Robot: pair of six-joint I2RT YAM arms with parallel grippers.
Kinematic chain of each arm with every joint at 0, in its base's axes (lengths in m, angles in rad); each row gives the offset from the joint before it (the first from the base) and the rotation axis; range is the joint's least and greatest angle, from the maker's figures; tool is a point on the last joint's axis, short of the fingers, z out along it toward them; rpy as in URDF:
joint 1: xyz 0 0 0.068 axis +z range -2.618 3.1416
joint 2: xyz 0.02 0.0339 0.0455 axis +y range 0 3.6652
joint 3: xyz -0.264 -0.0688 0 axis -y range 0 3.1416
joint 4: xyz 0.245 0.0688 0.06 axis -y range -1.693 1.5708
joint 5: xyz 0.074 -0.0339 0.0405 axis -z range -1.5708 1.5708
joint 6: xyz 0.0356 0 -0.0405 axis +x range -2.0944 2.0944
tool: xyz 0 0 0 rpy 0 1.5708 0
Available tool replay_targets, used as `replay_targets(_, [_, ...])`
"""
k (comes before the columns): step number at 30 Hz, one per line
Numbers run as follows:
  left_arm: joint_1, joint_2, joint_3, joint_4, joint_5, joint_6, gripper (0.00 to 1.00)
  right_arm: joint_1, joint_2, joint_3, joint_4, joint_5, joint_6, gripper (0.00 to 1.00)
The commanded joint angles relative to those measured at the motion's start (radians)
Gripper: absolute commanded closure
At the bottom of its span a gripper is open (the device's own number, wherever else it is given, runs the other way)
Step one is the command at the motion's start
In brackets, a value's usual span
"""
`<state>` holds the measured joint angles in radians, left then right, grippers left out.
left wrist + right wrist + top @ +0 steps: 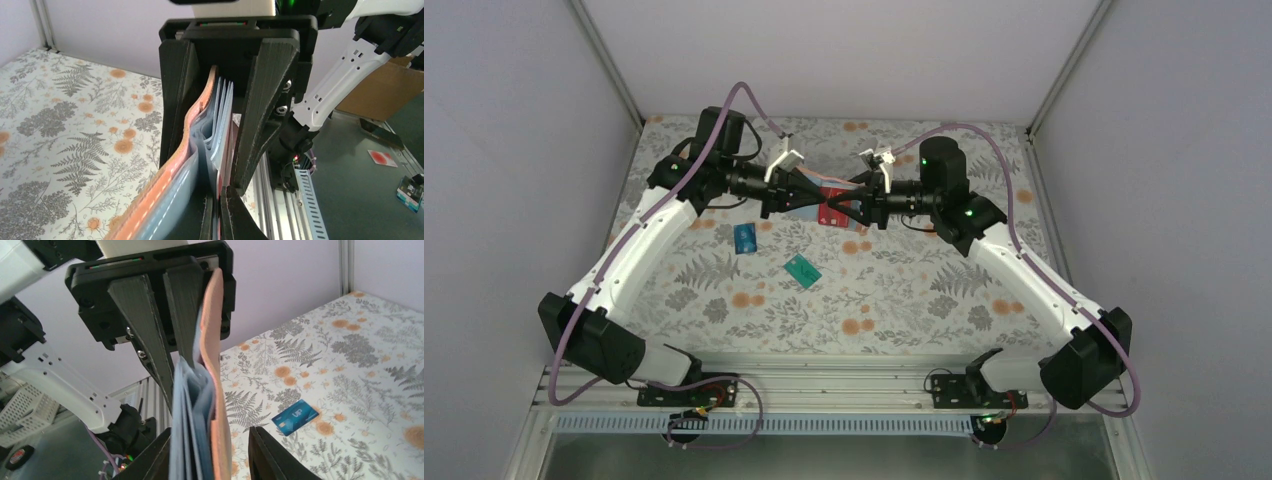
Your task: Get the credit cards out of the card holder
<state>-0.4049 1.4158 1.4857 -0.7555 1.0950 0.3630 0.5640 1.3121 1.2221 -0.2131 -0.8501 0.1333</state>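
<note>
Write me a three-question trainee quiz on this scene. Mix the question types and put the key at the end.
1. True or false: the card holder lies flat on the table.
2. How many cards lie loose on the floral tabletop?
3. Which gripper is clamped shut on the holder? A) left gripper B) right gripper C) neither

Key: 1 false, it is held up above the table. 2 two, a blue card and a teal card. 3 A.

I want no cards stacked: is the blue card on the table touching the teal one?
Apart. The top view shows floral cloth between the blue card and the teal card.
</note>
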Motion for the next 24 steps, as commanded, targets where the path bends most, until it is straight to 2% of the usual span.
replay_targets(1, [0.028, -0.029, 0.004, 0.02, 0.069, 0.013, 0.97, -0.005, -0.042, -0.033, 0.053, -0.015, -0.013, 0.6])
replay_targets(7, [0.053, -0.037, -0.018, 0.01, 0.076, 0.036, 0.98, -0.033, -0.075, -0.079, 0.042, -0.012, -0.028, 0.47])
replay_targets(9, [0.054, -0.037, -0.016, 0.005, 0.07, 0.048, 0.98, -0.041, -0.081, -0.092, 0.045, -0.023, -0.029, 0.46])
replay_targets(10, [0.054, -0.037, -0.018, 0.001, 0.067, 0.053, 0.98, -0.042, -0.08, -0.095, 0.045, -0.033, -0.029, 0.49])
replay_targets(14, [0.054, -0.037, -0.026, 0.001, 0.079, 0.058, 0.98, -0.043, -0.071, -0.088, 0.044, -0.055, -0.028, 0.85])
replay_targets(16, [0.054, -0.037, -0.028, -0.004, 0.079, 0.068, 0.98, -0.047, -0.068, -0.083, 0.043, -0.069, -0.031, 0.95])
replay_targets(20, [0.054, -0.034, -0.015, -0.067, 0.107, 0.149, 0.97, -0.058, -0.077, -0.084, 0.051, -0.099, -0.034, 0.96])
replay_targets(23, [0.05, -0.046, -0.046, -0.069, 0.115, 0.166, 0.8, -0.064, -0.086, -0.081, 0.069, -0.134, -0.031, 0.96])
replay_targets(24, [0.045, -0.05, -0.062, -0.06, 0.099, 0.167, 0.77, -0.064, -0.086, -0.078, 0.073, -0.145, -0.03, 0.96])
